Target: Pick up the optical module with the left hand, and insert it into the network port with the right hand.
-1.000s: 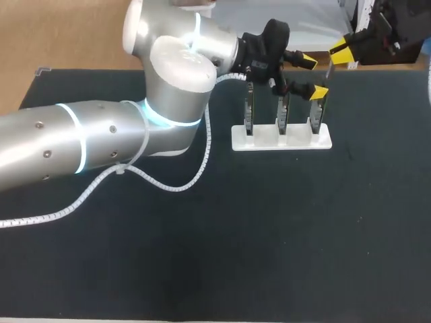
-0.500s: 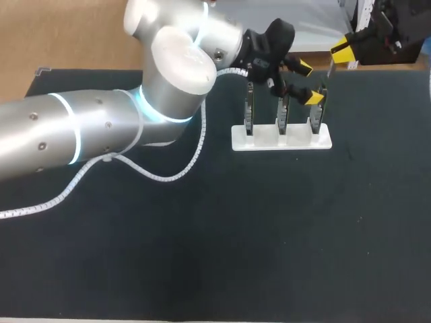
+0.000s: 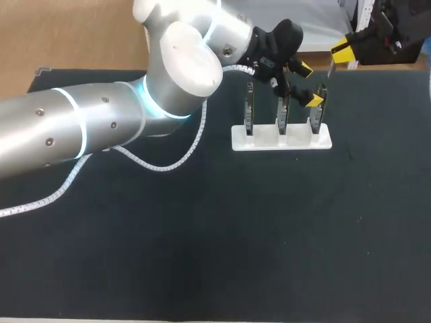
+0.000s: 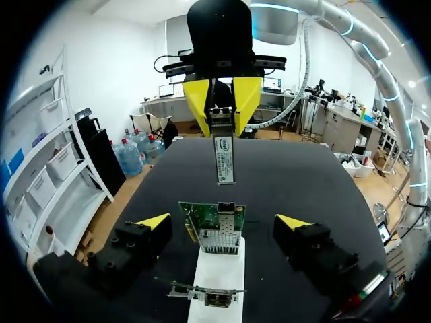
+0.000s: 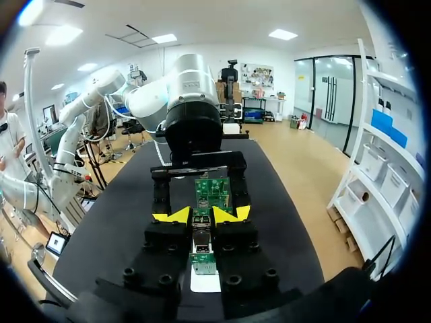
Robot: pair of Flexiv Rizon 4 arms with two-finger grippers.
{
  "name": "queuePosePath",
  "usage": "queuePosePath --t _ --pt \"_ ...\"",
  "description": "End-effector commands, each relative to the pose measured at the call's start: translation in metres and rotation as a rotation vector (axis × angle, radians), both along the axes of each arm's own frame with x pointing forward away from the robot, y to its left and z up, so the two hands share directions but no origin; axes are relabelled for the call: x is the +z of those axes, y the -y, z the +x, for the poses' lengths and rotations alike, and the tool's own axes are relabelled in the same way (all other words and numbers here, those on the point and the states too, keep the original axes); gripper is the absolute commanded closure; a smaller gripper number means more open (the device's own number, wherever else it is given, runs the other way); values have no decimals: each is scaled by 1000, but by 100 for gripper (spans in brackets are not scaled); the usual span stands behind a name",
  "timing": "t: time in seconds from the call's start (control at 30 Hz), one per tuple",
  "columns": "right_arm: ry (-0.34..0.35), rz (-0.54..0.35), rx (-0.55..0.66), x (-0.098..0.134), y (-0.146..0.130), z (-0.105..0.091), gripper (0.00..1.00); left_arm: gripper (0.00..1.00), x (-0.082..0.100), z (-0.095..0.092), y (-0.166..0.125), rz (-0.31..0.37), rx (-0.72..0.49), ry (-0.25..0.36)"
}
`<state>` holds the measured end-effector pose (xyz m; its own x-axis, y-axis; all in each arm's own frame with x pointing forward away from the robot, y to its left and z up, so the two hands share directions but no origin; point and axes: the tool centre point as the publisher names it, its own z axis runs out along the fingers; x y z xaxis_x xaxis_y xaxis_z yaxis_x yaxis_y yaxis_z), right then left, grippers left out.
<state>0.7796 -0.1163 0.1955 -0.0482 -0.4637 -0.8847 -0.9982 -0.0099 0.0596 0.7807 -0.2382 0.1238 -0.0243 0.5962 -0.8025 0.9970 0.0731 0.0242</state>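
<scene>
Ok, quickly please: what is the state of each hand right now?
Left hand: open, around the network card.
Right hand: closed on the optical module.

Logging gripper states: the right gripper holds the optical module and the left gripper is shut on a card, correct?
No: the left gripper is open, fingers either side of the card, per the left wrist view. The right gripper holds the optical module.

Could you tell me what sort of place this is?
Probably a robotics test bench: a white rack holds circuit boards upright on a dark table, and the right arm grips an optical module in its jaws.
</scene>
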Motion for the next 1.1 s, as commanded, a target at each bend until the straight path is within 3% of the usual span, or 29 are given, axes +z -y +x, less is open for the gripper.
queuePosePath --t 0.03,0.47,1.1 --pt "0 1 0 0 0 0 100 0 1 2 1 18 -2 -7" --pt "1 0 -6 -1 -1 1 100 0 -6 2 1 101 -15 -35" --pt "6 1 -6 -1 -1 2 100 0 -10 -2 -2 148 -27 -51"
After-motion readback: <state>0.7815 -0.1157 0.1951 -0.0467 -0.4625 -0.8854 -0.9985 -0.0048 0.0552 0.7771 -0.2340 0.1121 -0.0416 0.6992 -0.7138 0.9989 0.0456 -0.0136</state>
